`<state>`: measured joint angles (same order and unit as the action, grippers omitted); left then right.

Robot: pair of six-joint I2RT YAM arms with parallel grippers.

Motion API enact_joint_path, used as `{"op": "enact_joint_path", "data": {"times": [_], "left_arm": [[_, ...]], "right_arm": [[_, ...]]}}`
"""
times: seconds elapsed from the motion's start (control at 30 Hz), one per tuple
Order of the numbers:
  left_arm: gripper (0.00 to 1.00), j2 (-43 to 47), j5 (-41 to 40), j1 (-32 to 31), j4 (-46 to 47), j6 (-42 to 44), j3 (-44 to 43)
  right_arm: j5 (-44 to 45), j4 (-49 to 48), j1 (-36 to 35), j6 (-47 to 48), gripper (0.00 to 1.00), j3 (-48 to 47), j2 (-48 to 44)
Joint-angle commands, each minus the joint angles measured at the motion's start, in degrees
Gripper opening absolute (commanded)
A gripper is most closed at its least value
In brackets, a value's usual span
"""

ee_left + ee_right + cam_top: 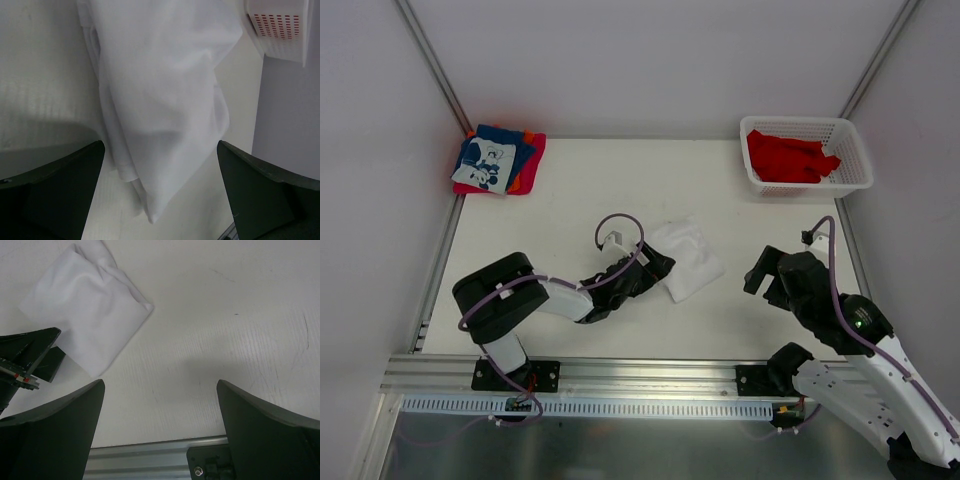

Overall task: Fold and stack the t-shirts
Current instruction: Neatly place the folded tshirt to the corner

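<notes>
your left gripper [160,146] is holding its dark fingers [60,192] spread wide, pinching nothing, and the plain white folded cotton t-shirt [165,100] is lying between them on the table. in the left wrist view its nearest corner is pointing at 6 o'clock, just inside the gap, and its long axis is running away toward 12 o'clock, straight ahead of the fingers. so a closing move, in my judgement, is calling for a short push forward first, since only the corner is sitting between the tips.

seen from above, the shirt is lying at 3 o'clock from your left gripper, touching or just beside it; i cannot tell which. your right gripper [761,279] is also hanging spread and empty, with the shirt at its 9 o'clock and a bare strip of the pale flat table [580,200] between them, so your left arm is the nearer one.

farther out, the folded stack of blue, red and orange t-shirts [498,160] is waiting at 10 o'clock in the far left corner, and the bright red crumpled t-shirts [785,158] are filling the white plastic lattice basket [856,150] at 2 o'clock.
</notes>
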<state>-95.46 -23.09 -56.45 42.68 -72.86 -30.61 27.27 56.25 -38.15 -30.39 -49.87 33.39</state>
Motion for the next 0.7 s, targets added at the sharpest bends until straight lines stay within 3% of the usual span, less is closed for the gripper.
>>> {"op": "enact_joint_path", "data": {"times": [0.0,0.67], "left_arm": [[0.99,-4.8,-0.7,-1.0,-0.9,-2.5,-3.0],[0.97,-7.2,-2.4,-1.5,-2.9,-3.5,-6.4]], "right_arm": [[0.8,0.2,-0.3,0.0,0.99,-0.8,0.3],[1.3,0.1,-0.3,-0.3,0.99,-0.1,0.1]]}}
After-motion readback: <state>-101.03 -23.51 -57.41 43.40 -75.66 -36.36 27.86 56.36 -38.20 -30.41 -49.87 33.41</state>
